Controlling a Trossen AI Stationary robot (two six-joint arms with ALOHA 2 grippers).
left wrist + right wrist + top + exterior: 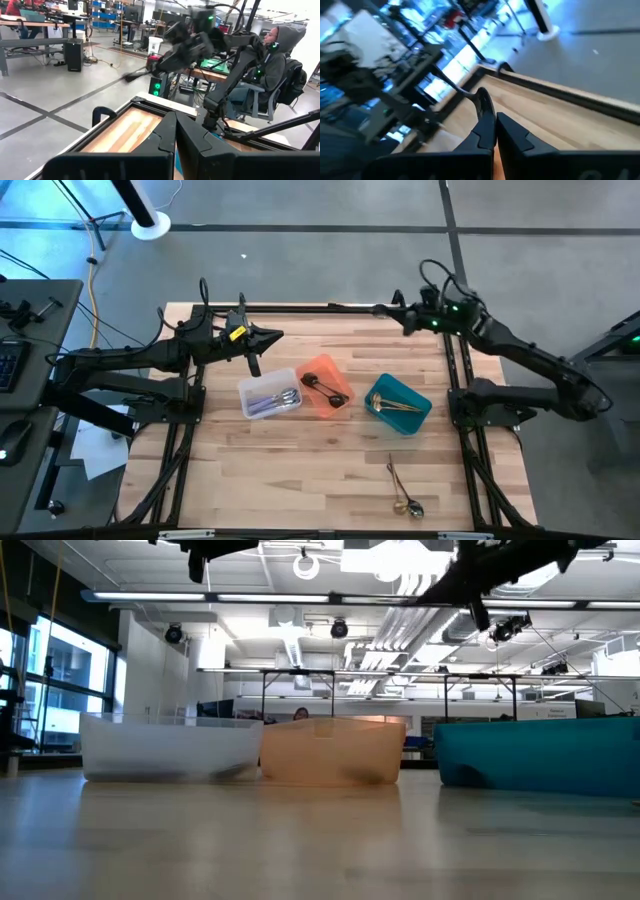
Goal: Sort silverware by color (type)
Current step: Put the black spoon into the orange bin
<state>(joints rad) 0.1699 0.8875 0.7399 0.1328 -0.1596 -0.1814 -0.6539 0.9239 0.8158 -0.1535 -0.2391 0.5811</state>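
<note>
Silver pieces fill my clear bin, black ones the orange, gold the teal. Two spoons remain, far from my empty, pinched-shut left gripper and my right gripper, shut on a black spoon.

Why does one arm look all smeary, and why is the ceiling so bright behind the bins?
In the left wrist view the right arm looks streaked and smeared, likely motion blur. The right wrist view is smeared all over past the shut right gripper. In the low view, ceiling lights glare white, and the clear bin, orange bin and teal bin look soft.
</note>
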